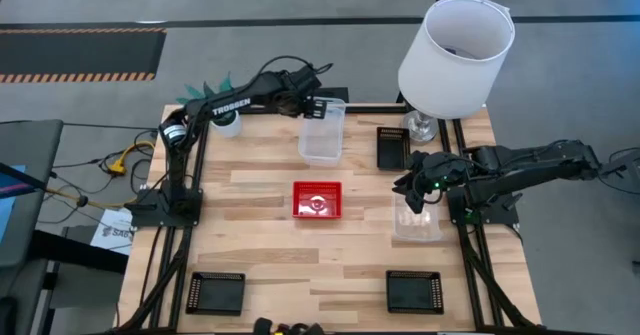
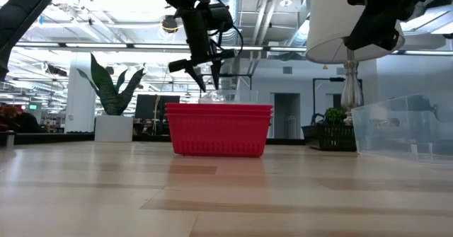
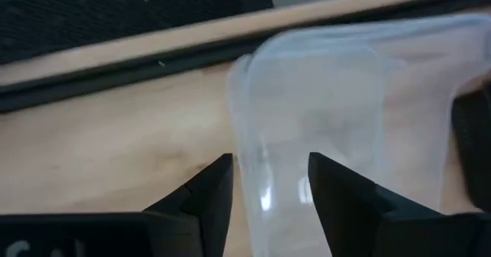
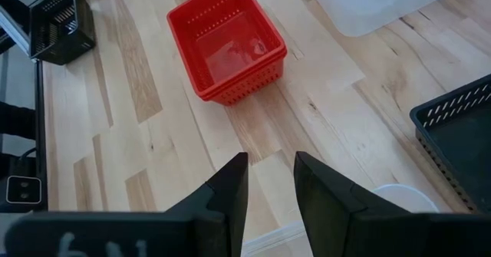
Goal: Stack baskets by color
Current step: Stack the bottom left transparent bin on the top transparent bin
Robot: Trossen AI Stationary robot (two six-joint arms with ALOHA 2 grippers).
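A red basket stack (image 1: 317, 199) (image 2: 219, 129) (image 4: 227, 48) rests on its base at the table's middle. A clear basket (image 1: 322, 135) (image 3: 322, 96) stands behind it toward the far edge. My left gripper (image 1: 320, 105) (image 2: 202, 74) (image 3: 268, 184) hangs open over that basket's far end, slanting down. A second clear basket (image 1: 417, 220) (image 2: 407, 127) lies at the right edge under my right gripper (image 1: 415, 187) (image 4: 270, 182), which is open with nothing between its fingers. Black baskets sit far right (image 1: 390, 146), near left (image 1: 216, 292) and near right (image 1: 415, 291). My left gripper comes from above, slanting down, with one finger on either side of the clear basket's left side wall (image 3: 257, 188). Whether the fingers touch that wall I cannot tell. The basket stands flat on the table.
A white lampshade on its stand (image 1: 455, 55) rises at the far right corner, close to the black basket. A small green plant (image 1: 222, 110) stands at the far left beside the left arm. Bare wood lies between the red stack and the near black baskets.
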